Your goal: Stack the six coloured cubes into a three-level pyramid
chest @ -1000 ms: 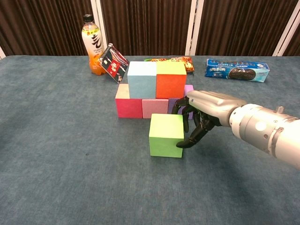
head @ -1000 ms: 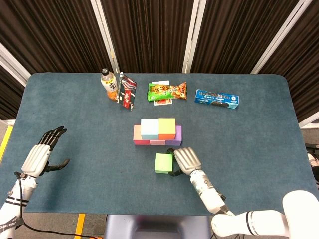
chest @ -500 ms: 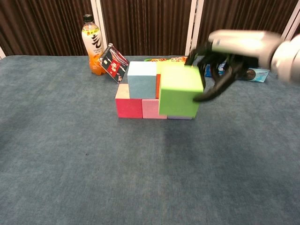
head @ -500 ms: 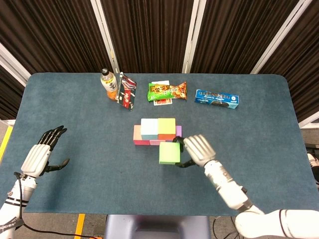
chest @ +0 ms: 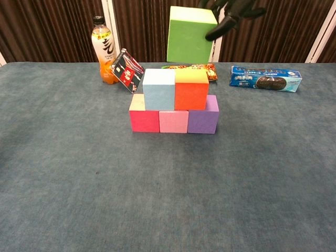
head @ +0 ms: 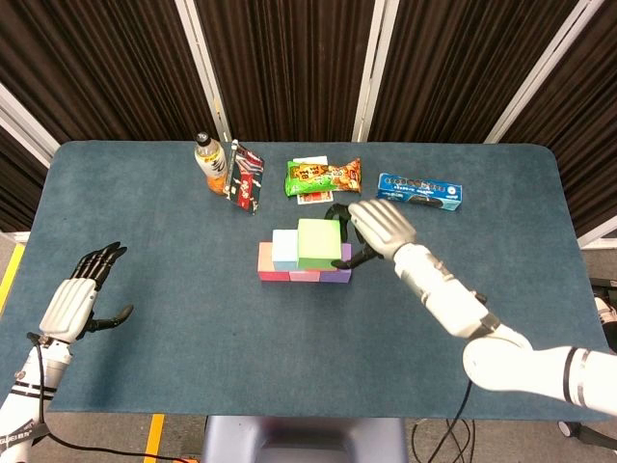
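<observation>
1. Lifted off the table since the earlier frames, the green cube (chest: 191, 34) now hangs in the air above the stacked cubes, over the orange cube (chest: 191, 89) and light blue cube (chest: 158, 89), apart from both.
2. Gripping it from its right side is the right hand (head: 377, 230), fingers clamped on the cube; the chest view crops most of the hand, so the exact contact is probably at the upper right edge.
3. Below, the red cube (chest: 140, 116), pink cube (chest: 173, 121) and purple cube (chest: 203, 117) form the bottom row, mid-table.
4. The left hand (head: 79, 300) hovers near the table's left edge, fingers apart, holding nothing.
5. A bottle (head: 209, 163) and snack packs line the far edge.
</observation>
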`<state>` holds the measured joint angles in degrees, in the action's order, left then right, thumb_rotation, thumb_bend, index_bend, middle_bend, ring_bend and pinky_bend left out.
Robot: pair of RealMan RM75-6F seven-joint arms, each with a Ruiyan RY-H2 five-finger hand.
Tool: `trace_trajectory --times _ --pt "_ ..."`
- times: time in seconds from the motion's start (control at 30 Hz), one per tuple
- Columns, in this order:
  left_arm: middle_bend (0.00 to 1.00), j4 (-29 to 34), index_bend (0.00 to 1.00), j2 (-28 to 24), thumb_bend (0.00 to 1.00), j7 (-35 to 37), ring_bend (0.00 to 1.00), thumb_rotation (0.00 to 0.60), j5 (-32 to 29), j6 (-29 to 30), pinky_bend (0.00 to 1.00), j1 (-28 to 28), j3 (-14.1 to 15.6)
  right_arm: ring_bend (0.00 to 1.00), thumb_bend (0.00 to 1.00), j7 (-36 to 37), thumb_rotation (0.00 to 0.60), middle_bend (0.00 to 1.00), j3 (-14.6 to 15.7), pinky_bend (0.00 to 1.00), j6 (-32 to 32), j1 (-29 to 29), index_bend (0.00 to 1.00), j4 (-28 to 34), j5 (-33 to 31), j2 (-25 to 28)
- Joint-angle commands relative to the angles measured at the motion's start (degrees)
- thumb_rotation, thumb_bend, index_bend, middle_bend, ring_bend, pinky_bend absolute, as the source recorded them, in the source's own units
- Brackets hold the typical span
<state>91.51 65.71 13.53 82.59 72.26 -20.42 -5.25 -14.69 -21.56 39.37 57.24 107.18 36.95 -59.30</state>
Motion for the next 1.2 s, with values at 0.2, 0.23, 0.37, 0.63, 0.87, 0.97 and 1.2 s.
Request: trace_trajectory --times 0.2,0.23,0.37,0.63,0.87,0.97,1.2 --pt "0.00 -0.3 0.00 0.5 0.30 0.1 0.00 0.600 -0.7 -0.5 0.07 0.0 -0.1 0.74 0.36 -3.1 0.600 0.65 4.4 1.00 -2.0 8.5 0.59 -6.7 -7.6 -3.1" --pt "0.00 -0.5 0.00 0.5 0.30 0.2 0.00 0.600 -0.7 -0.6 0.07 0.0 -0.1 0.74 0.36 -3.4 0.600 0.65 4.9 1.00 -1.7 9.1 0.59 -7.0 -8.1 -3.6" --pt "0.00 -1.0 0.00 0.7 0.30 0.8 0.00 0.600 -0.5 -0.7 0.07 0.1 0.0 0.74 0.36 -4.4 0.600 0.65 6.6 1.00 -1.1 11.2 0.57 -8.2 -10.4 -5.0" --pt "0.00 -2.1 0.00 1.0 0.30 2.1 0.00 0.600 -0.3 -0.5 0.07 0.4 0.0 0.73 0.36 -6.2 0.600 0.65 8.7 1.00 -0.1 14.8 0.56 -11.0 -13.1 -6.8" --pt "0.00 -2.6 0.00 1.3 0.30 2.7 0.00 0.600 -0.1 -0.4 0.07 0.5 0.0 0.73 0.36 -6.5 0.600 0.65 10.1 1.00 -0.1 16.4 0.55 -12.4 -14.3 -8.1" --pt "0.00 -2.8 0.00 1.3 0.30 2.9 0.00 0.600 0.0 -0.4 0.07 0.5 0.0 0.73 0.36 -6.2 0.600 0.65 10.5 1.00 -0.1 16.6 0.55 -12.6 -14.2 -8.5" --pt "0.00 -3.1 0.00 1.4 0.30 3.5 0.00 0.600 0.0 -0.4 0.07 0.6 0.0 0.73 0.36 -5.9 0.600 0.65 11.0 1.00 0.3 16.8 0.54 -13.1 -14.0 -9.1"
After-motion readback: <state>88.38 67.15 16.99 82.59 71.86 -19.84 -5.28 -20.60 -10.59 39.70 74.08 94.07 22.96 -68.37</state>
